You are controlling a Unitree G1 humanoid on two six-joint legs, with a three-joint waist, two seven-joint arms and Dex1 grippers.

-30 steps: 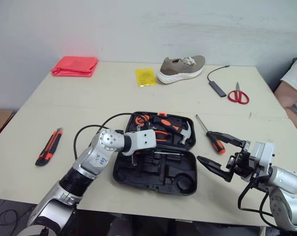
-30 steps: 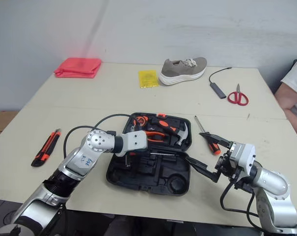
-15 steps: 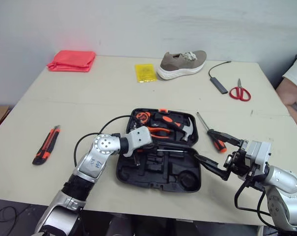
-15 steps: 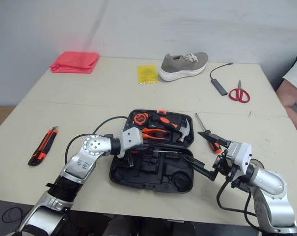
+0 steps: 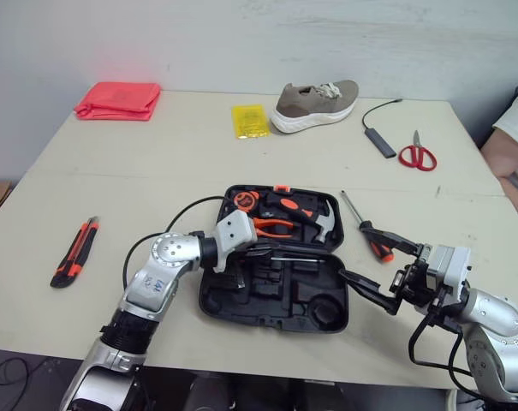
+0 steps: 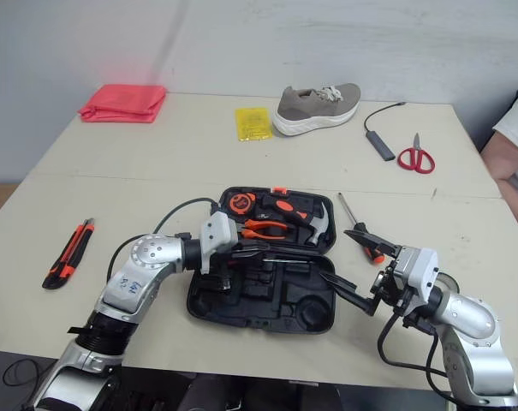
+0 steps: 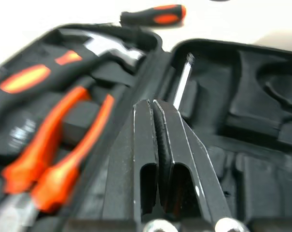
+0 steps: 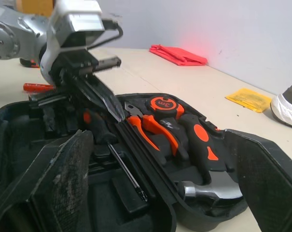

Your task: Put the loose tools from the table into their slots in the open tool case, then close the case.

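meanwhile, left gripper (image 7: 152,104), fingers pressed together and empty, has swung from front half of open tool case (image 5: 276,298) to lie along its hinge. right gripper (image 5: 354,253) stays spread wide just beside case's right rim. loose screwdriver (image 5: 379,250) on table beside it; utility knife (image 5: 73,253) well apart at left. scissors (image 5: 416,154), shoe (image 5: 314,103) farther back. packing unfinished, lid open.

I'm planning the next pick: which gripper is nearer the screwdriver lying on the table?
Right. The right gripper is open just beside the screwdriver, off the case's right edge. The left gripper is shut over the case's middle, farther away.
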